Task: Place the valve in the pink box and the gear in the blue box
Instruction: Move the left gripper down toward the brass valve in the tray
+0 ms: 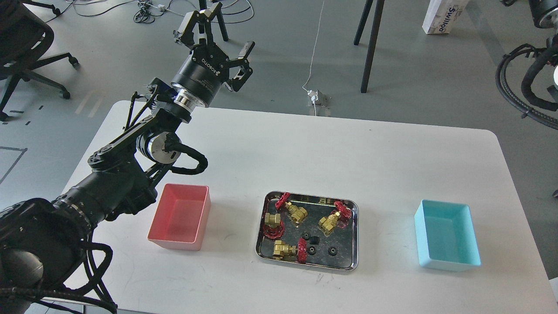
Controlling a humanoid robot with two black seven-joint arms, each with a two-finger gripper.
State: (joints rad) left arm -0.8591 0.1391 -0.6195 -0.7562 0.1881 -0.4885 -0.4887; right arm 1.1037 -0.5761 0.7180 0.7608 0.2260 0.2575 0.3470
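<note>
Several brass valves with red handwheels, one of them (293, 211), lie in a shiny steel tray (353, 235) at the table's middle front. Small black gears, one of them (332, 251), lie in the tray's front part beside a black blocky piece (314, 240). The pink box (179, 217) stands empty left of the tray. The blue box (448, 239) stands empty to the right. My left gripper (218, 32) is open and empty, raised high above the table's far left edge. My right gripper is out of view; only its arm and cables (529, 74) show at the top right.
The white table (331, 157) carries only the two boxes and the tray. Beyond its far edge are black stand legs (370, 48), a power strip (314, 97) and cables on the grey floor. An office chair (26, 48) stands at the far left.
</note>
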